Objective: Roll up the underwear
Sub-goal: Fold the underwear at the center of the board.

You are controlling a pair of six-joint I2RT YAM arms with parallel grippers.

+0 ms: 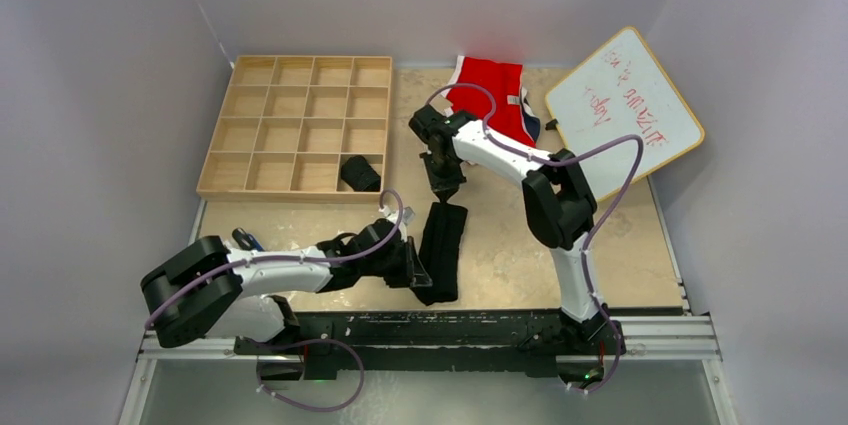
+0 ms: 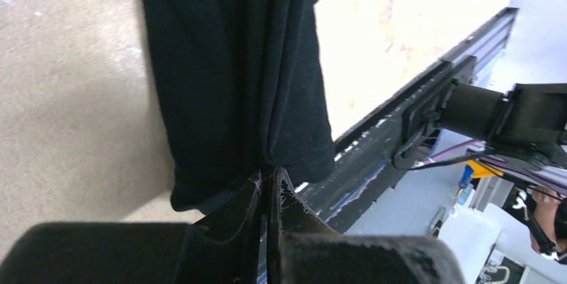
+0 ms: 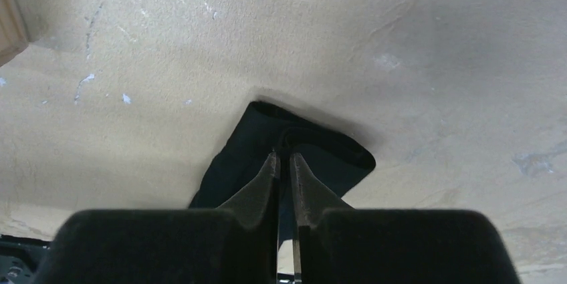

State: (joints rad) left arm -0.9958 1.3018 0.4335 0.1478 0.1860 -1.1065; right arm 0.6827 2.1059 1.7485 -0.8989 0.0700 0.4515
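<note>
One rolled underwear (image 1: 360, 173) sits in the tray (image 1: 270, 193). The second underwear (image 1: 442, 245) lies as a flat strip, not yet rolled. Left gripper (image 2: 267, 180) is clamped on the strip end at its tips. The right gripper (image 3: 284, 160), jaws slightly apart, hangs directly over the opposite end.

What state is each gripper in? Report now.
Left gripper: shut on an edge of the black underwear.
Right gripper: almost shut, tips at its far end; whether it grips cannot be told.

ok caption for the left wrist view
Left gripper closed on the hem of the black underwear on the table
</note>
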